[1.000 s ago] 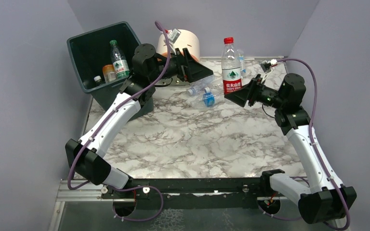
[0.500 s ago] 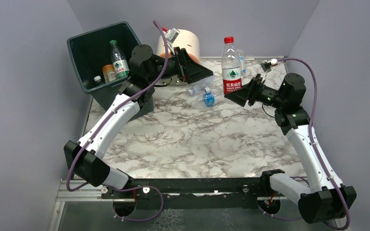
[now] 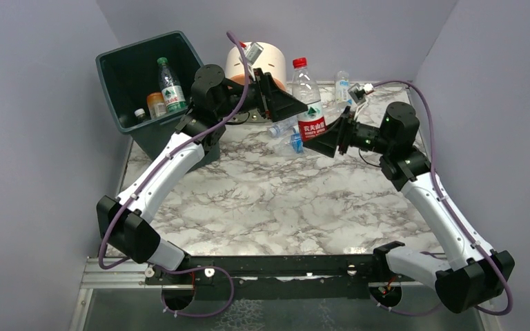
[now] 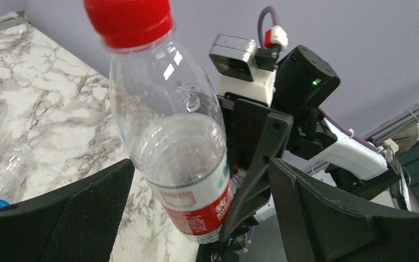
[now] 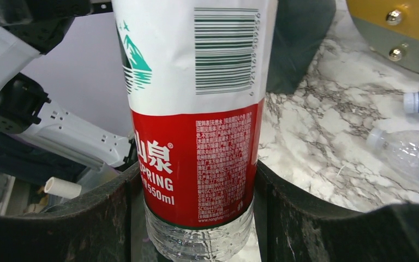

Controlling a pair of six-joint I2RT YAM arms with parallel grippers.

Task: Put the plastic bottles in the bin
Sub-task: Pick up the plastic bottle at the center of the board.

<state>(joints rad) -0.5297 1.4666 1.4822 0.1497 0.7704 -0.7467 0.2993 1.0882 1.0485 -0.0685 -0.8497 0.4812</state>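
My right pincer (image 5: 196, 180) is clamped partway shut on the red-labelled bottle (image 3: 305, 89), holding it upright by the lower label above the table (image 3: 262, 200), well short of the bin (image 3: 145, 40). My left pincer (image 4: 199, 166) gapes wide and empty, with the bottle framed between its fingers. If the right lets go before the left closes, I judge the bottle falls. I can't tell how deep the bottle sits in the left pincer, and its base is hidden.
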